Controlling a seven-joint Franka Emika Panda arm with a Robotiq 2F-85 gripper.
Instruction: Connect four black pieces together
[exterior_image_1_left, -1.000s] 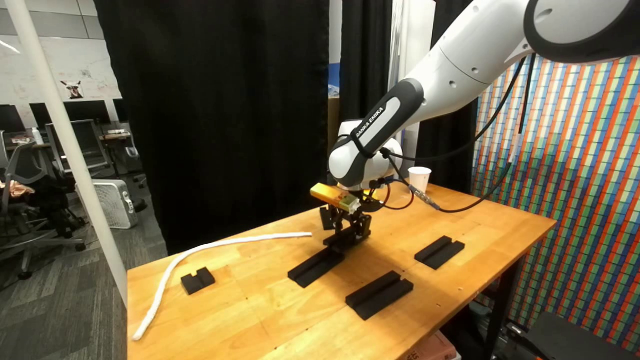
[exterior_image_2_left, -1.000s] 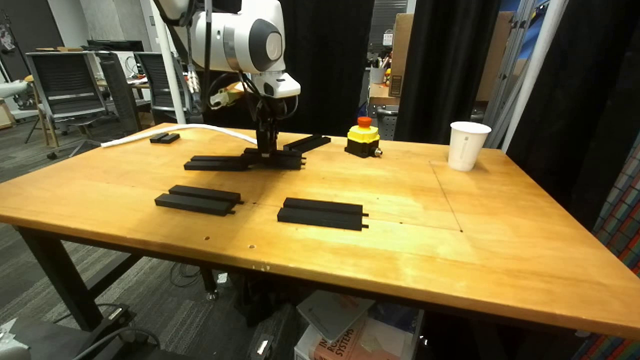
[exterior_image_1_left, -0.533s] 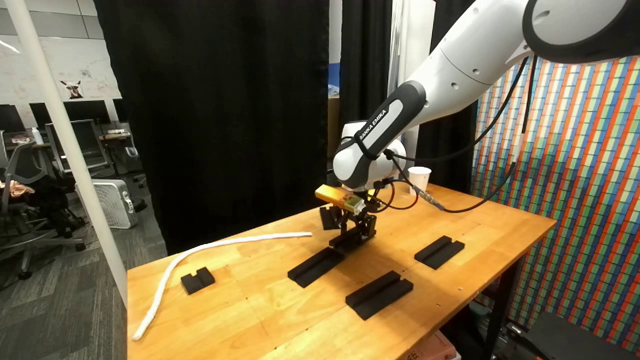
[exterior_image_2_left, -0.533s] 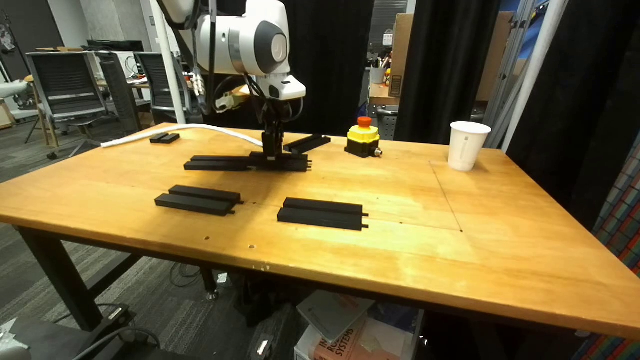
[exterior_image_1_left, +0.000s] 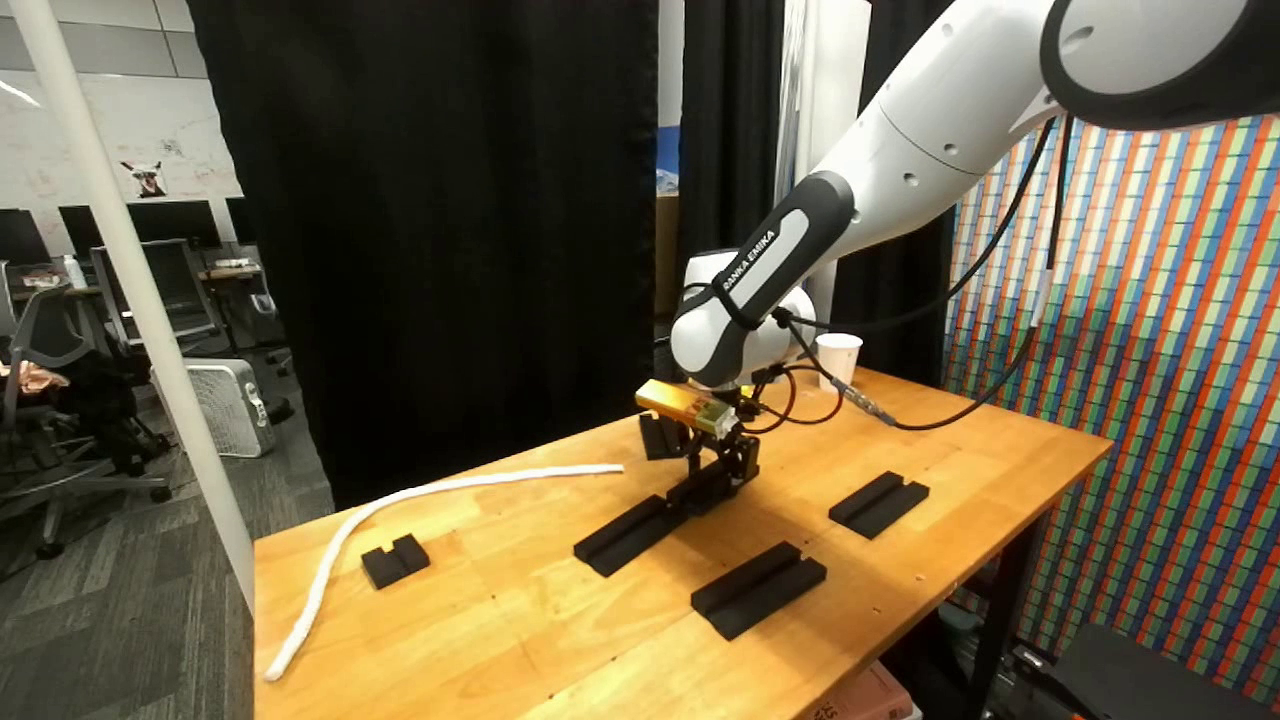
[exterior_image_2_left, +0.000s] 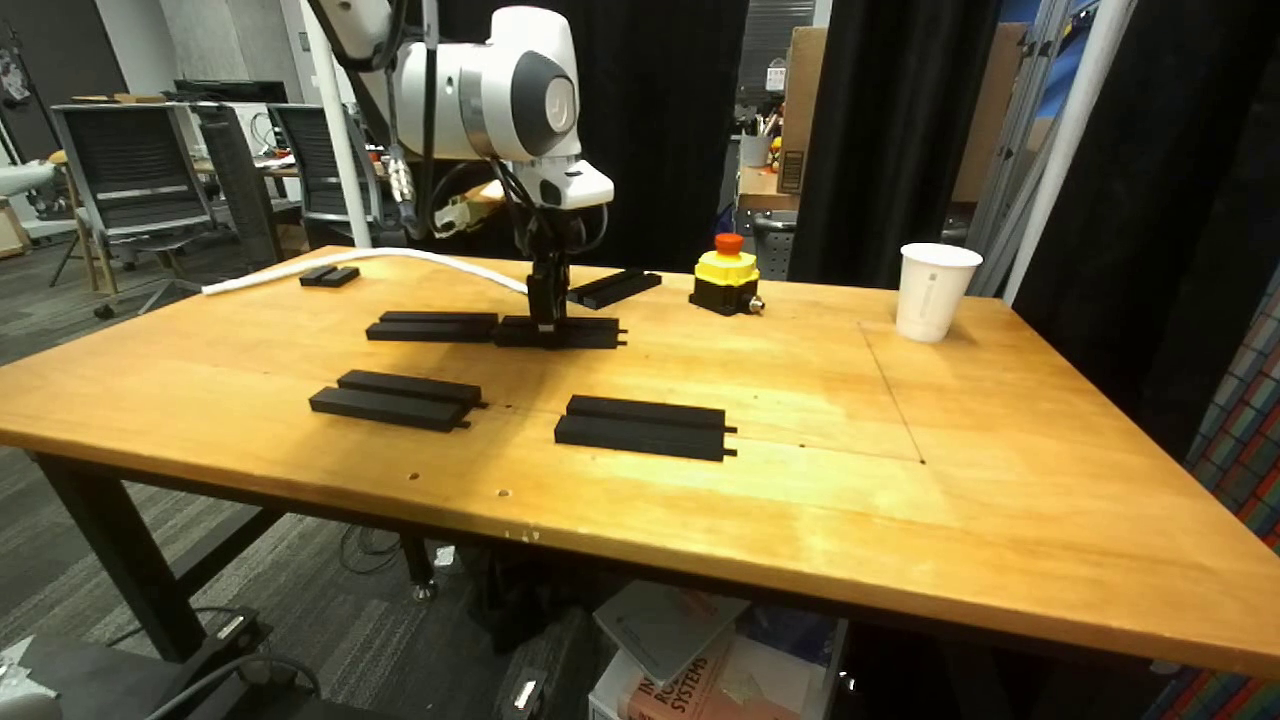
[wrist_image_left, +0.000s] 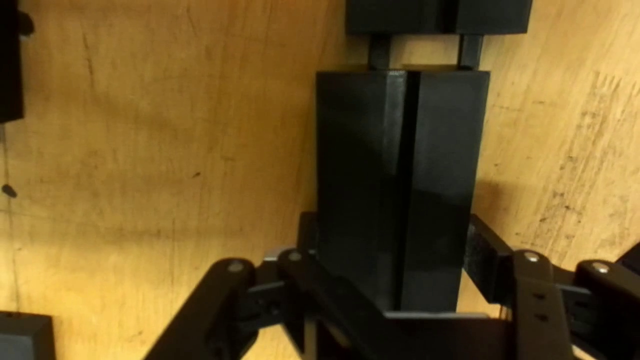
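The claw (wrist_image_left: 394, 244) has a black bar (wrist_image_left: 355, 145) clamped by its sides, lined up end to end with a second bar (exterior_image_2_left: 432, 327), both over toward the long edge of the bench (exterior_image_2_left: 850, 500) by the dark curtain (exterior_image_1_left: 430, 250). In the wrist view two thin pins (wrist_image_left: 379, 52) bridge a narrow gap between those bars, though I can't tell how deep they go. The third bar (exterior_image_2_left: 385, 405) and fourth bar (exterior_image_2_left: 640, 432) are just sitting loose toward the opposite long edge, apart from that pair and from each other. Near the short edge there's a chunky black block (exterior_image_1_left: 395, 565), inside the curve of a white cord (exterior_image_1_left: 400, 496). Along the curtain edge you've got another black block (exterior_image_2_left: 620, 290), a red and yellow button (exterior_image_2_left: 727, 268), and a paper cup (exterior_image_2_left: 930, 298) close to the corner at the other end.
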